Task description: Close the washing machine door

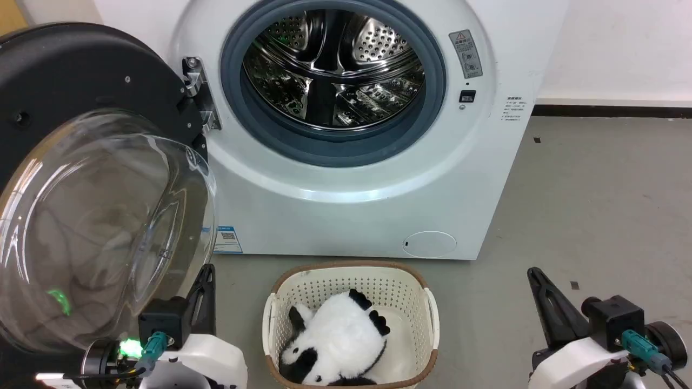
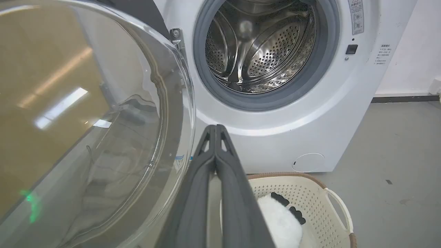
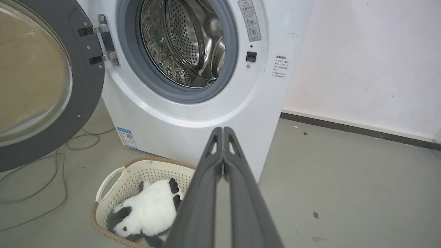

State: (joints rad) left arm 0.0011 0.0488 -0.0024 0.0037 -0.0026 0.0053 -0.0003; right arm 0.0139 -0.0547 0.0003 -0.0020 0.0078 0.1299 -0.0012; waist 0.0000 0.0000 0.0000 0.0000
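The white washing machine (image 1: 351,183) (image 2: 293,117) (image 3: 193,113) faces me with its steel drum (image 1: 330,65) exposed. Its black-framed door (image 1: 70,75) (image 3: 86,75) stands swung wide open on the left, hinge (image 1: 200,92) at the machine's front, and its clear glass bowl (image 1: 102,227) (image 2: 89,120) bulges toward me. My left gripper (image 1: 208,270) (image 2: 215,127) is shut and empty, low down just right of the glass bowl. Off at the lower right my right gripper (image 1: 535,273) (image 3: 223,130) is shut and empty too, over the floor in front of the machine's right corner.
A cream laundry basket (image 1: 427,302) (image 2: 330,196) (image 3: 113,179) with a plush panda (image 1: 335,340) (image 3: 148,210) stands on the grey floor before the machine, between my arms. Cables (image 3: 44,172) lie under the door. A white wall (image 3: 361,62) runs to the right.
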